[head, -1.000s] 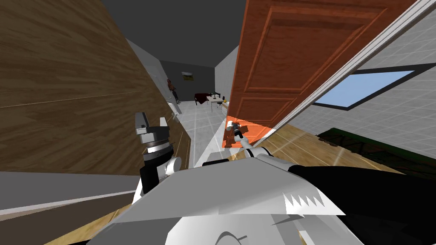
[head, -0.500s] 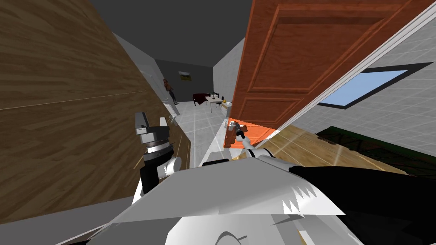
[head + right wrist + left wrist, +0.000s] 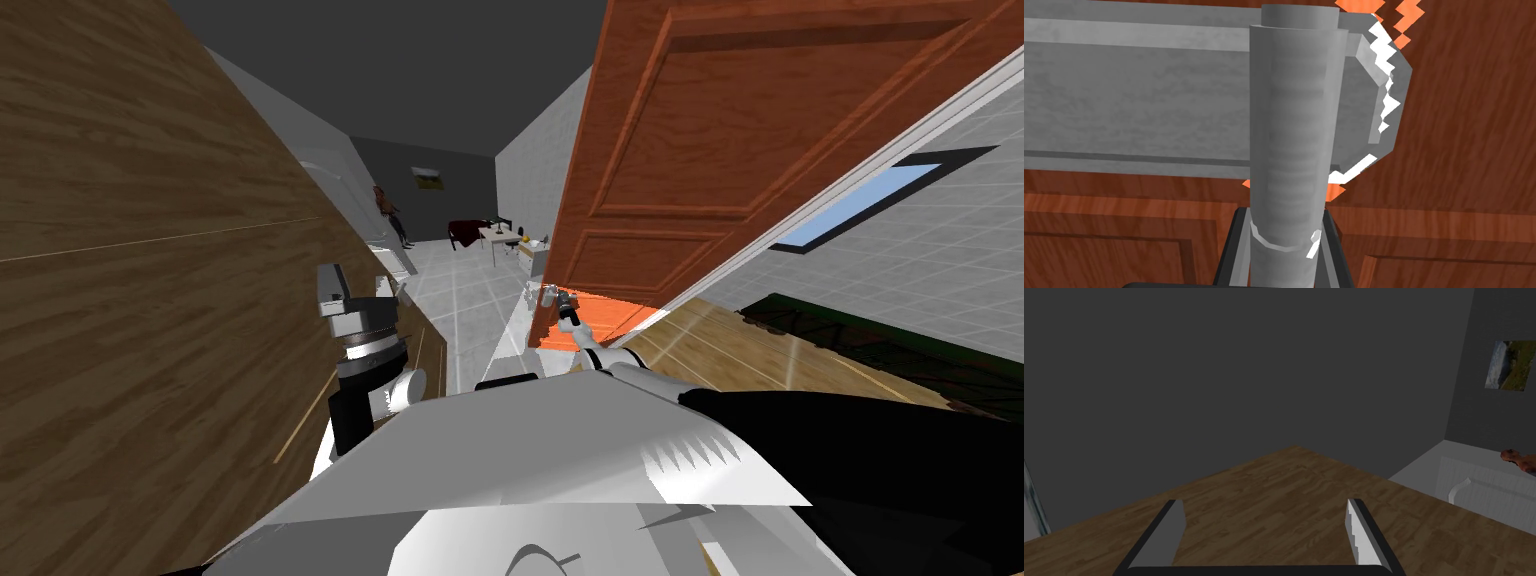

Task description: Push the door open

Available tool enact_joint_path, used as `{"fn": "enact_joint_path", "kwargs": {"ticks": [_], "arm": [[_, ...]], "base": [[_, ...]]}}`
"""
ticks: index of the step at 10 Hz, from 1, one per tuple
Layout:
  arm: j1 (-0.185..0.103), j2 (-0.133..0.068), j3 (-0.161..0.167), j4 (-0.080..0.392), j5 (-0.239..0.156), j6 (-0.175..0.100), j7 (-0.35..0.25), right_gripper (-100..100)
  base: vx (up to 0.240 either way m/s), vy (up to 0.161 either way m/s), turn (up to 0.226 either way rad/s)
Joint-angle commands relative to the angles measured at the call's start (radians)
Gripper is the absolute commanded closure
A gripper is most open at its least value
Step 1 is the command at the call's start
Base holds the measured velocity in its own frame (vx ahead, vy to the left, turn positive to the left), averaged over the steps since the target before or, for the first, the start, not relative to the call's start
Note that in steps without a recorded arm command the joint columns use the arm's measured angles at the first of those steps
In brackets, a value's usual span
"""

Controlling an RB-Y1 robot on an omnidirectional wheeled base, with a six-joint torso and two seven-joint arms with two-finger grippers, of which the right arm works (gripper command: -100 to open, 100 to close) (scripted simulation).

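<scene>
A reddish-brown panelled door point(image 3: 700, 150) stands ajar at the right of a corridor in the head view. My right arm reaches to the door's lower edge, where my right gripper point(image 3: 562, 300) is at the handle. In the right wrist view the grey lever handle point(image 3: 1289, 125) runs up between the two fingers, which press its sides, so my right gripper point(image 3: 1284, 240) is shut on it. The handle's grey backplate point(image 3: 1149, 100) lies on the door's wood point(image 3: 1464, 150). My left gripper point(image 3: 355, 290) is raised beside the wooden wall, and stands open point(image 3: 1264, 513) and empty.
A brown wood-grain wall point(image 3: 150, 250) runs close along my left. A tiled corridor floor point(image 3: 470, 300) leads to a far desk point(image 3: 495, 232). The white door frame point(image 3: 800, 200) slants at the right, with a window point(image 3: 860, 200) beyond it.
The whole head view has shifted as I moved. The door's free edge sits further right and more corridor shows. My right gripper has stayed on the handle, and the left arm is unchanged.
</scene>
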Motion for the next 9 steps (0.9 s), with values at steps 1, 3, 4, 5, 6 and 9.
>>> {"fn": "enact_joint_path", "kwargs": {"ticks": [1,3,4,5,6,9], "arm": [[0.000,0.000,0.000,0.000,0.000,0.000,0.000,100],[0.003,-0.010,-0.018,0.002,-0.007,-0.001,0.006,100],[0.004,-0.013,-0.024,0.003,-0.009,-0.002,0.008,100],[0.005,-0.016,-0.031,0.004,-0.012,-0.002,0.010,100],[0.007,-0.019,-0.038,0.006,-0.014,-0.003,0.013,100],[0.013,-0.030,-0.063,0.011,-0.024,-0.005,0.022,100]], "base": [[0.081,0.035,-0.037],[0.147,0.027,-0.043],[0.166,0.034,-0.038],[0.163,0.015,-0.037],[0.172,0.030,-0.040],[0.190,0.040,-0.052]]}}
